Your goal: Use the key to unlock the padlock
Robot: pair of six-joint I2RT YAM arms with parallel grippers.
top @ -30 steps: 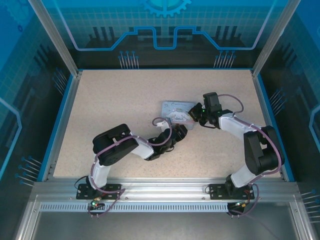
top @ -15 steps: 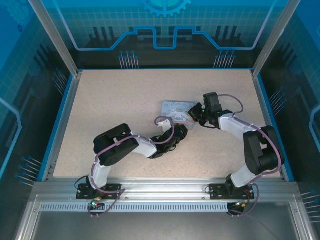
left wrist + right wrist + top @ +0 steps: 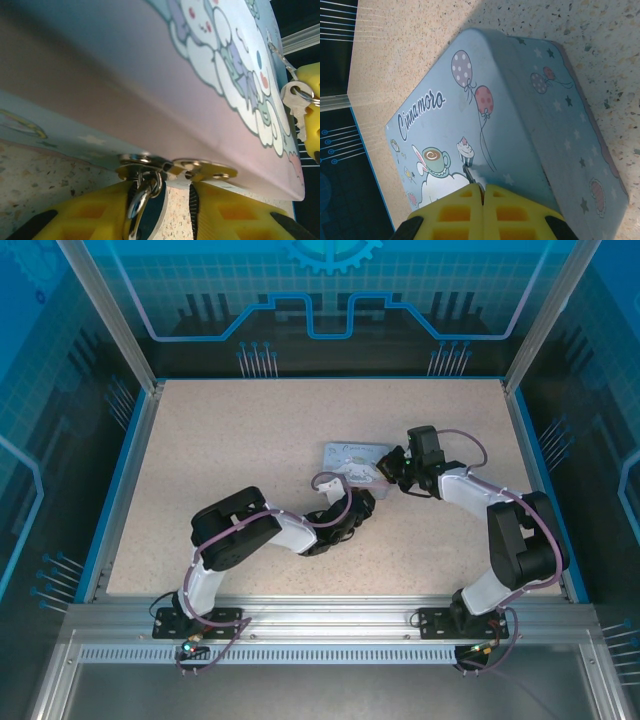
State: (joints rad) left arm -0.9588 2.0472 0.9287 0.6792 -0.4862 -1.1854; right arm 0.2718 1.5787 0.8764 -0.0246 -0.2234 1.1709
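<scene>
From above, we see the tin [image 3: 350,454] lying on the table [image 3: 220,470] with both arms drawn up to it. The left gripper [image 3: 358,502] is at its near edge and the right gripper [image 3: 391,468] at its right end. What they hold is too small for us to tell from here.

At the left wrist, the padlock [image 3: 146,200] hangs by its shackle from the metal hasp [image 3: 197,170] on the tin's front. The left fingers [image 3: 85,217] stand parted on either side of it. The padlock lies against one finger and a strip of table shows before the other, so we judge it bracketed, not clamped. At the far right, the key [image 3: 294,100] sits at a yellow finger of the other arm, well apart from the padlock.

At the right wrist, the fingers are pressed together on the key [image 3: 470,173], which pokes out over the tin's top.

We judge the key picked up and the padlock reached. Steadying the padlock, inserting the key and turning it are left to do.
</scene>
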